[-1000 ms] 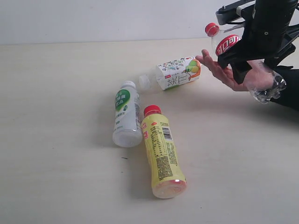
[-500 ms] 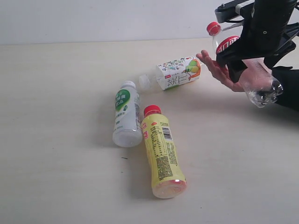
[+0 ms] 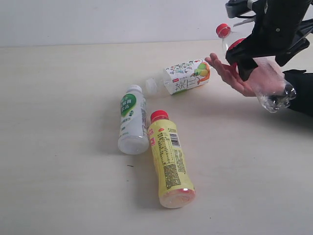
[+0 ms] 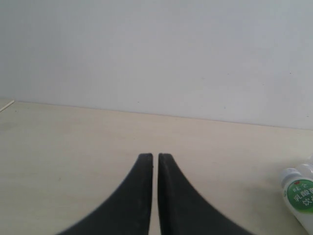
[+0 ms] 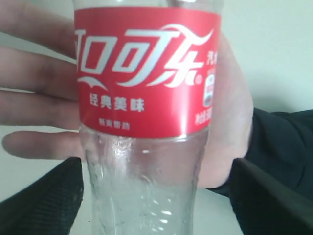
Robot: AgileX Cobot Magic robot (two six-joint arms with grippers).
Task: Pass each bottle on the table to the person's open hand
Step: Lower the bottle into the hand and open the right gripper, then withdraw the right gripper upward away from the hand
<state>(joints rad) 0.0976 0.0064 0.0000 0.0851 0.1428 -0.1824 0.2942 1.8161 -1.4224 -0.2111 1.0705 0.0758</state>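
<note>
Exterior view is mostly pale counter [image 3: 58, 186], with three bottles lying on their sides near its middle, bodies exposed so a tool could probably close across them. At the far right the right tool [image 3: 263, 58] hangs over a person's hand [image 3: 234, 76], which is turned palm up to take weight from below.

The yellow bottle [image 3: 169, 159] is the largest piece, lying nearest, red cap pointing away. Just left of it and touching or nearly so lies the white bottle [image 3: 132, 125] with the green label. The squarish floral bottle [image 3: 183, 77] lies farther back, close to the fingertips.

The clear bottle [image 3: 271, 90] with the red label rests slanted on the open palm, cap up and away. The right wrist view shows the right tool's jaws spread wide to either side of it, apparently clear of the plastic: released, so the palm carries it.

The left tool [image 4: 155, 196] is clenched on nothing, well above bare counter, apparently idle.
</note>
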